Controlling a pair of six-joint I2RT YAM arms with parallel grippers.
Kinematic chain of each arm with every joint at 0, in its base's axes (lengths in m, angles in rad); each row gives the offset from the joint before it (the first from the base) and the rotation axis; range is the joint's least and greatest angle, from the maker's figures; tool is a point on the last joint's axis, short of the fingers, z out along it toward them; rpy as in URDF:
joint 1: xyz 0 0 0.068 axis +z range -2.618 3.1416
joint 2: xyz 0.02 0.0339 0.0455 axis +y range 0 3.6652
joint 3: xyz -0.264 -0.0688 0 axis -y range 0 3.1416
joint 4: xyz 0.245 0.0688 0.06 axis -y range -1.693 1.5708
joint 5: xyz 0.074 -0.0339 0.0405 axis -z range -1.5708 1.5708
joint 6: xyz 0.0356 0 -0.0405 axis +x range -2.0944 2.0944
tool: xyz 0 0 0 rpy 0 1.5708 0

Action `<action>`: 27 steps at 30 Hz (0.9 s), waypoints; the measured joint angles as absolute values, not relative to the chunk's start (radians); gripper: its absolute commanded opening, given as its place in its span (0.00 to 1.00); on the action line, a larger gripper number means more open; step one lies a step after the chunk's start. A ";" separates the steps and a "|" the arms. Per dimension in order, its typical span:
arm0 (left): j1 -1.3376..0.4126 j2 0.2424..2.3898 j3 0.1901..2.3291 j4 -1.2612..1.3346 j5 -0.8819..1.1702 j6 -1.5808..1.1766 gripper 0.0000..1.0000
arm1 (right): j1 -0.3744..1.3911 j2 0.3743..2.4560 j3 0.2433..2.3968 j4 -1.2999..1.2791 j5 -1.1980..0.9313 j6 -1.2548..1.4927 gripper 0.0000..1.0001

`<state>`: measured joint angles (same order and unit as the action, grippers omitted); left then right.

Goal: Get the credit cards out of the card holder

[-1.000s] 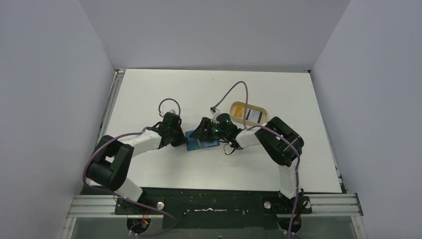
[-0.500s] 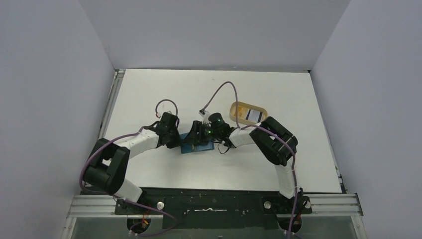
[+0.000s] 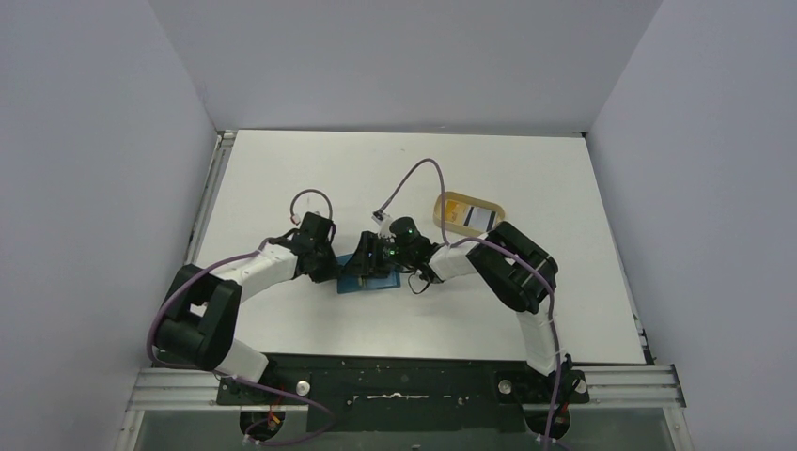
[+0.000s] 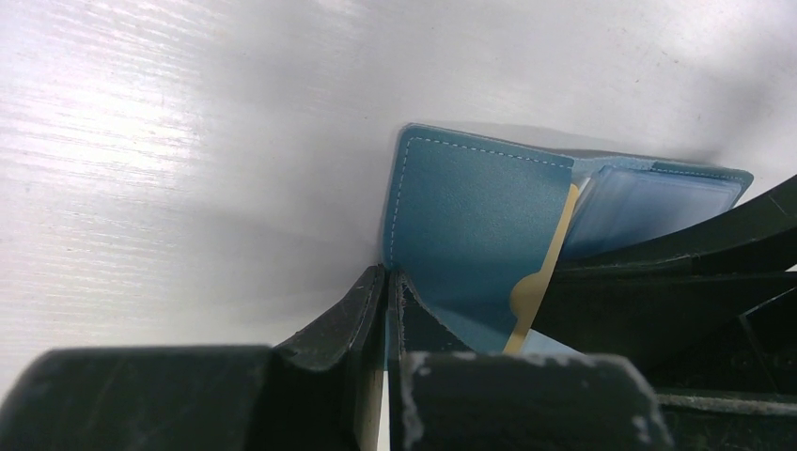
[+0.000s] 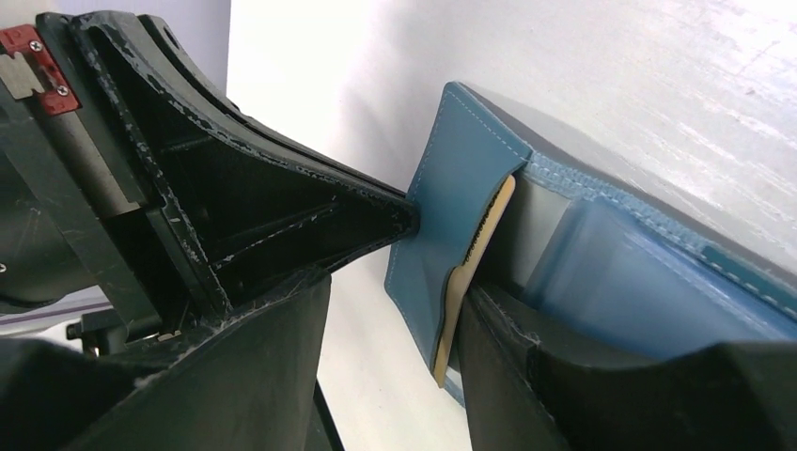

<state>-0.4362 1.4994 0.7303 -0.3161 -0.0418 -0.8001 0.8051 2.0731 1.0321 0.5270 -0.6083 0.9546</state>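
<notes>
Two grippers are meeting at the card holder [image 4: 470, 225], which is lying open on the table [image 3: 310, 169] between them. The left gripper [image 4: 385, 282] is pinching the edge of the teal flap with its jaws fully together, holding this flap raised. The right gripper [image 5: 402, 310] is standing about half open, its fingers straddling the flap. The inner finger [image 5: 564, 395] is resting against a tan card [image 5: 470, 272] behind the flap, and the outer one is not touching the flap. From above, the holder's long axis is running left to right, with the lifted flap at its left end. Beyond the holder, to its right, a tan tray [image 3: 449, 201] is holding a white card with black bands [image 3: 477, 218].
</notes>
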 measured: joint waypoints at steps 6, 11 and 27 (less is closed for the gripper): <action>-0.426 1.491 0.728 -0.330 -0.040 -0.801 0.00 | 0.812 2.106 1.000 0.667 -0.601 1.073 0.50; -0.423 1.485 0.723 -0.332 -0.029 -0.801 0.00 | 0.816 2.122 0.954 0.791 -0.601 1.163 0.44; -0.415 1.479 0.717 -0.328 0.027 -0.801 0.00 | 0.812 2.121 0.870 0.891 -0.592 1.229 0.33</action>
<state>-0.4149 1.4792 0.7166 -0.3279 0.0273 -0.8013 0.8116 2.1208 0.8700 0.8909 -0.5922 1.2289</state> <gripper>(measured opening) 0.007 0.353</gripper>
